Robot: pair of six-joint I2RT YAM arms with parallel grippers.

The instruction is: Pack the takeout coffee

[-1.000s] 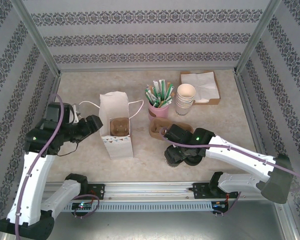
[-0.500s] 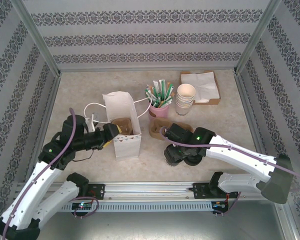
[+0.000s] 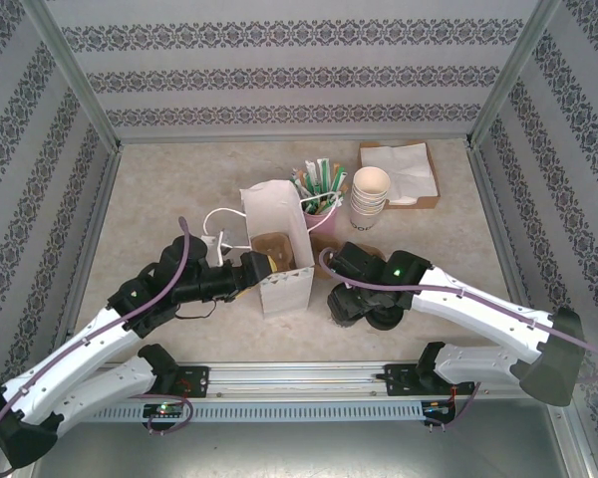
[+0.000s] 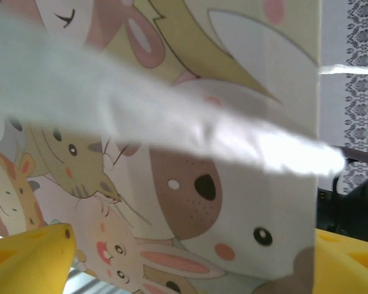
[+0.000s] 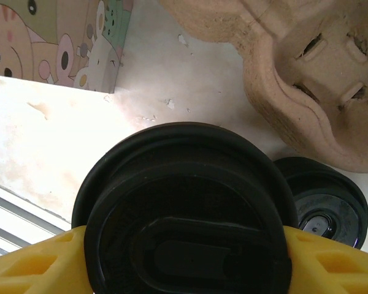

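The takeout coffee shows from above as a round black lid that hides its cup. My right gripper is shut on it, a yellow finger pressed to each side of the lid. In the top view that gripper sits low at the table's centre right. A white paper bag printed with cartoon animals stands open just left of it, with a brown pulp carrier inside. My left gripper is at the bag's left side. Its jaws stand wide open with the printed bag wall right in front.
A loose black lid lies on the table beside the held cup. A second pulp carrier sits just beyond it. Behind the bag are a pink cup of straws, a stack of lidless cups and a napkin tray.
My left arm has swung right and stretched out, and the bag has slid right with it toward the straws. The left jaws have widened. The right arm has not moved.
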